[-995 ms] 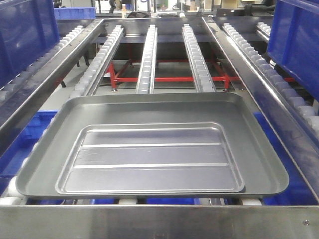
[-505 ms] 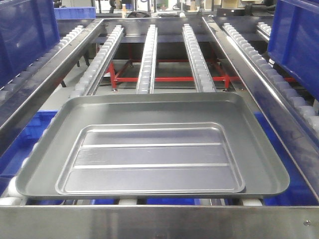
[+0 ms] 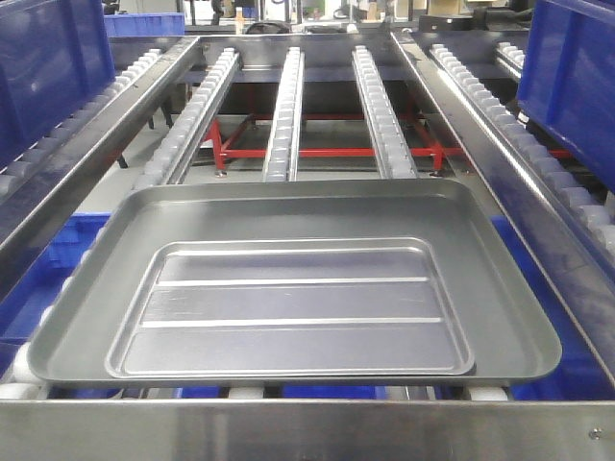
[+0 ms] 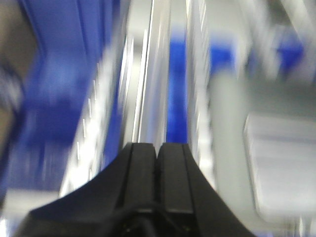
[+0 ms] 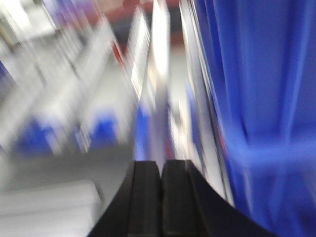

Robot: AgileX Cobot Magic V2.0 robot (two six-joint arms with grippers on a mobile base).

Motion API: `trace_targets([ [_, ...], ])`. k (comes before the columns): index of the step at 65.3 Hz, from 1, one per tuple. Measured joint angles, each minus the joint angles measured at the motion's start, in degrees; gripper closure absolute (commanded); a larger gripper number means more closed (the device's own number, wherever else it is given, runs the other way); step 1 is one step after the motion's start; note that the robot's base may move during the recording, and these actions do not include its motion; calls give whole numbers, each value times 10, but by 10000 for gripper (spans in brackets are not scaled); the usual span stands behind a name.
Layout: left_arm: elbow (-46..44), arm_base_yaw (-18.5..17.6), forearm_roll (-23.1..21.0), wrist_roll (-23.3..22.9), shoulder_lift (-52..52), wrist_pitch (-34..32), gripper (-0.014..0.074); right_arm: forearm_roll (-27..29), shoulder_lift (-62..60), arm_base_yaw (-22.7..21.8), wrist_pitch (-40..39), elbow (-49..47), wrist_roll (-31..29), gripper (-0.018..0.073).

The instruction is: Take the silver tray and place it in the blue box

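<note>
Exterior front-facing view shows a shallow rectangular silver metal tray with rounded corners and two long ridges across its floor (image 3: 288, 307), lying flat. It rests at the near end of a metal roller-track surface (image 3: 286, 106), just behind a steel front bar (image 3: 307, 427). A deep blue plastic crate (image 3: 572, 82) stands at the far right of the rollers and a second blue crate (image 3: 43, 67) at the far left; which of the two is meant to receive the tray cannot be told. Neither arm appears in this view. Left wrist view shows the black left hand (image 4: 157, 147) with its two fingers pressed together and nothing between them, against a heavily blurred background of rails and blue. Right wrist view shows the right hand (image 5: 161, 165) likewise closed and empty, with a blurred blue ribbed wall on its right. The task appears to be at its opening step, the reach toward the tray, with no grasp made. The next move likely calls for spreading the fingers, bringing both hands down to the tray's outer rim at its left and right sides, and pinching that rim.
</note>
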Motion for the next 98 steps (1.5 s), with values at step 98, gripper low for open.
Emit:
trace_targets([
  [98, -266, -350, 141, -404, 620, 46, 477, -77, 645, 280, 162, -299, 180, 276],
])
